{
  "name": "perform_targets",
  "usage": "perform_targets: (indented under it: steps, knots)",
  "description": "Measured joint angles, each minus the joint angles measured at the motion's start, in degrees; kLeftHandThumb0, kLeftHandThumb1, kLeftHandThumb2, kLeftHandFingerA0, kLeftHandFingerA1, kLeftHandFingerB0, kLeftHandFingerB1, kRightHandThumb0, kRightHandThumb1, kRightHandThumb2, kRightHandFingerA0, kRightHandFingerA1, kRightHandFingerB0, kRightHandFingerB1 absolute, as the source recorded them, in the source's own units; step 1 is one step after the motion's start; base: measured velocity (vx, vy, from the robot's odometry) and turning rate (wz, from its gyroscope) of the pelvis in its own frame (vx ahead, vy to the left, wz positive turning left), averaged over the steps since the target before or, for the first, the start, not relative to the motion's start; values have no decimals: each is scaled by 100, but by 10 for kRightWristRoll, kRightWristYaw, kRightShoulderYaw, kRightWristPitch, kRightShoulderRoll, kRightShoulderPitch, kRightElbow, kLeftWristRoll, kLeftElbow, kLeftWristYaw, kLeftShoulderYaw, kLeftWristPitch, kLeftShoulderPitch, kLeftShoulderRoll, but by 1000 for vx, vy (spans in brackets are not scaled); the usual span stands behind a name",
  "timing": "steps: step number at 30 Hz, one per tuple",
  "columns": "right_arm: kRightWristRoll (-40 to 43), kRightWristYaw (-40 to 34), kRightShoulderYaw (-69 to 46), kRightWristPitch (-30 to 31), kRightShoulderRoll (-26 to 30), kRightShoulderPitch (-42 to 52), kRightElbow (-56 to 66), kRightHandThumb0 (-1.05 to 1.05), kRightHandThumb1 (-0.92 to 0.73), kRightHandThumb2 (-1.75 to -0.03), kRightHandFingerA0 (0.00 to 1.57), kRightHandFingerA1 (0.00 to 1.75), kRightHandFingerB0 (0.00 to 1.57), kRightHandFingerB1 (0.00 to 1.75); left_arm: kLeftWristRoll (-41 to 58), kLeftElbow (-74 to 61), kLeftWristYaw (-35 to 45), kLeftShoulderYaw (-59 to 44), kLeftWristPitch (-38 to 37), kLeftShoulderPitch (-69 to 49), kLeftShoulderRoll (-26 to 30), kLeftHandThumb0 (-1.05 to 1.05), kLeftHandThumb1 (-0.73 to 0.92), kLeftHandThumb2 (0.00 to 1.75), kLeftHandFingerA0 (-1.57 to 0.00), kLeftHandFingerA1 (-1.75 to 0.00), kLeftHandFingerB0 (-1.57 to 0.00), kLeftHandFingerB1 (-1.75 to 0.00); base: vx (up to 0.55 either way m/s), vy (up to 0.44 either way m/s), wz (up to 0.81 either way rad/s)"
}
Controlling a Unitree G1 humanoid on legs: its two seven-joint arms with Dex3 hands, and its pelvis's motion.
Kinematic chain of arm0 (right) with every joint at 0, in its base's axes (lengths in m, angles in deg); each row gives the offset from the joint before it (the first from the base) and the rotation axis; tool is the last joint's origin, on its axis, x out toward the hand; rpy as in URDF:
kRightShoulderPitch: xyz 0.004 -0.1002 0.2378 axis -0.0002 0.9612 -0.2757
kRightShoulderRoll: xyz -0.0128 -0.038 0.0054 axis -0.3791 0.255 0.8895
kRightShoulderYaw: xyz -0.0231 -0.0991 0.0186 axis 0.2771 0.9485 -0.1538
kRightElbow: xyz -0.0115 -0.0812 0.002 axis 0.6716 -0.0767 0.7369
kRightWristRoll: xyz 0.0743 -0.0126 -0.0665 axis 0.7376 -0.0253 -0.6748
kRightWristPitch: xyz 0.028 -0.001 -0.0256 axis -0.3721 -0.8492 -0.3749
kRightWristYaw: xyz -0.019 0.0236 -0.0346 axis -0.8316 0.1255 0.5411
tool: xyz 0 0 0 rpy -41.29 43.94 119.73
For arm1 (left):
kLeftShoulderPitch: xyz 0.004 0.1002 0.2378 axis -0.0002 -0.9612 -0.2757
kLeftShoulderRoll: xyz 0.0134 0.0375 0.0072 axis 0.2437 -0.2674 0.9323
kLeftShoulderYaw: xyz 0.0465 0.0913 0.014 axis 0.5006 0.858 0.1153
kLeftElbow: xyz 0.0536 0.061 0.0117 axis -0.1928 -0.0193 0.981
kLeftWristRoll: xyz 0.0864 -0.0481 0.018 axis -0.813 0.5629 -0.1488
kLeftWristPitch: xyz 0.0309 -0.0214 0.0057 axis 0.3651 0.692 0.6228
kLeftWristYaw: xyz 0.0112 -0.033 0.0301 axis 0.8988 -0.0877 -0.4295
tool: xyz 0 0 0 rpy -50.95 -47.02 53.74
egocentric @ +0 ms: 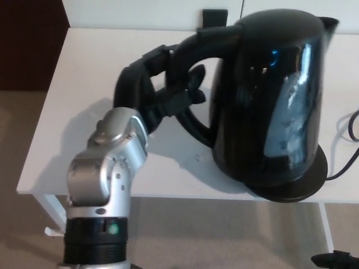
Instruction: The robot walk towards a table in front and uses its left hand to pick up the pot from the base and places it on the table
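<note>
A glossy black kettle-shaped pot (275, 95) is held up just above its round black base (303, 182) on the white table (84, 112), at the right of the head view. My left hand (160, 84) reaches in from the lower left on a silver wrist. Its black fingers (190, 84) pass through the loop of the pot's handle (193, 45) and curl around it. The pot is lifted off the base. The tip of my right hand shows at the bottom right corner.
A black power cord (345, 162) runs off the base to the right across the table. The table's front edge lies just past my forearm, with beige carpet (22, 224) below. A small black object (214, 18) sits at the table's far edge.
</note>
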Motion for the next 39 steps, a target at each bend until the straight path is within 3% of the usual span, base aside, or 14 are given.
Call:
perform_targets:
  steps: [5,9,10,13,14,18,26,27,39]
  knots:
    - [-2,0,4,0,0,-2,-2,-37,-67,-59,58,46,52,41,26,0,-8,-40,27,27,21,-22,82,68,-79,-158,-74,-100,0,0,0]
    - [-4,0,8,0,0,-3,-2,-37,-67,-59,58,46,51,40,41,-2,-11,-68,46,72,40,-21,87,65,-88,-150,-78,-94,0,0,0]
    - [-4,0,9,0,0,-3,-2,-38,-67,-59,56,46,51,40,47,-3,-11,-75,51,85,45,-19,85,70,-81,-158,-71,-102,0,0,0]
    - [-5,0,11,0,0,-5,-4,-36,-68,-59,55,47,50,41,59,-11,-10,-97,64,130,67,-19,89,66,-78,-161,-65,-104,0,0,0]
    - [-6,0,12,0,0,-6,-5,-36,-66,-59,61,49,51,41,65,-16,-7,-102,69,146,79,-21,87,68,-78,-165,-56,-107,0,0,0]
    - [-8,0,12,-3,3,-8,-14,-35,-66,-59,62,48,50,40,82,-36,18,-108,75,184,148,-19,86,64,-75,-169,-62,-106,0,0,0]
    - [-9,0,12,-4,4,-9,-16,-36,-67,-58,66,50,52,41,74,-19,55,-82,69,142,244,-20,83,64,-78,-171,-59,-112,0,0,0]
    - [-10,0,12,-5,4,-9,-18,-36,-66,-59,66,51,51,41,69,-12,62,-73,63,131,258,-19,83,65,-84,-172,-60,-112,0,0,0]
    - [-12,0,12,-5,4,-10,-18,-34,-66,-59,62,49,50,41,34,52,93,-31,9,87,307,-18,82,65,-83,-169,-65,-115,0,0,0]
